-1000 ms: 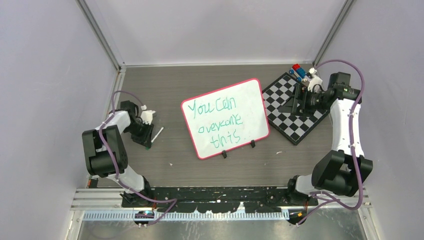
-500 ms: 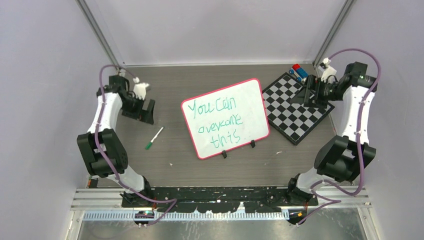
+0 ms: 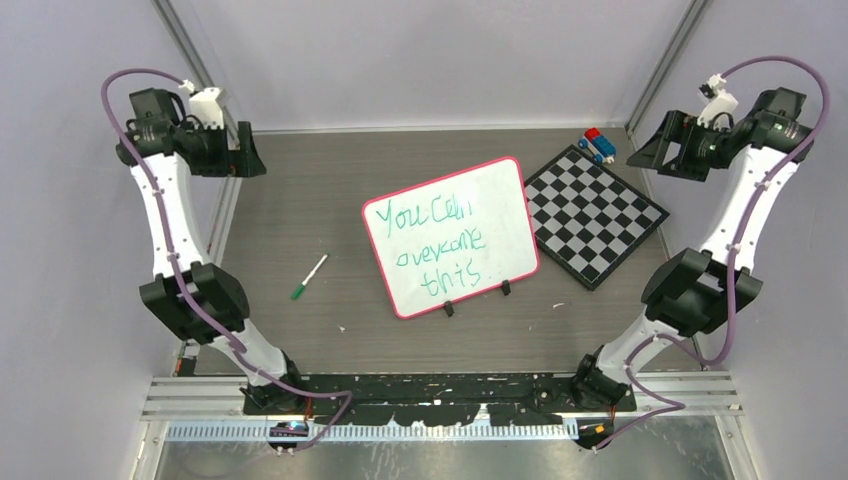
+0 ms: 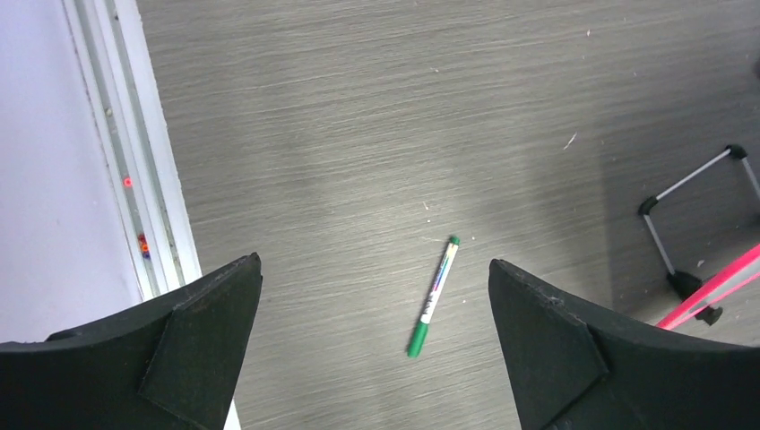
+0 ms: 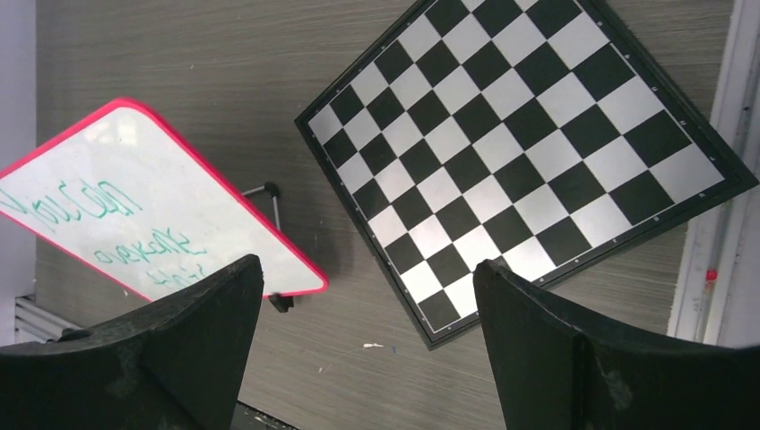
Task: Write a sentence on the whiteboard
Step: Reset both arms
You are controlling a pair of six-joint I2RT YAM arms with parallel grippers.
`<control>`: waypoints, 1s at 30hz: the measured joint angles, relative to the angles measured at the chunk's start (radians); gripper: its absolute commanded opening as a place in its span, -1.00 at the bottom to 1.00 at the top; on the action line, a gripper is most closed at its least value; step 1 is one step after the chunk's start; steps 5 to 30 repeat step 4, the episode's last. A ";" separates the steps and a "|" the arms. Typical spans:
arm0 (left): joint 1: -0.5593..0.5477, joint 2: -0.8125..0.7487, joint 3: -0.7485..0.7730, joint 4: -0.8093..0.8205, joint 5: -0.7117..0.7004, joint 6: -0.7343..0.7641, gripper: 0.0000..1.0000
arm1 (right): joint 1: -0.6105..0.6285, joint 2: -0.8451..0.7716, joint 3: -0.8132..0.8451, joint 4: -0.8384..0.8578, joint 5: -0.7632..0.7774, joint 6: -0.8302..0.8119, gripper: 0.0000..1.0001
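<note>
The whiteboard (image 3: 450,238) shows only a strip of pink-red rim and wire stand in the left wrist view. In the right wrist view its left part is cut off. The sentence (image 3: 438,245), three green lines, reads "You can overcome this", with the second word hard to make out. The board stands propped mid-table (image 3: 330,180), well apart from both grippers. The left gripper (image 4: 374,262) hangs wide open and empty at the far left. The right gripper (image 5: 367,262), equally open and empty, hangs far right above a checkered board (image 5: 529,152). A green marker (image 4: 432,296) lies left of the whiteboard.
</note>
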State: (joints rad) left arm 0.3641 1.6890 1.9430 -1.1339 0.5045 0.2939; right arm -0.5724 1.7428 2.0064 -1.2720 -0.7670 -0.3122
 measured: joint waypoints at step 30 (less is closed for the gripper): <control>0.020 0.018 0.013 0.004 -0.011 -0.045 0.99 | -0.009 0.027 0.020 0.010 0.011 0.008 0.83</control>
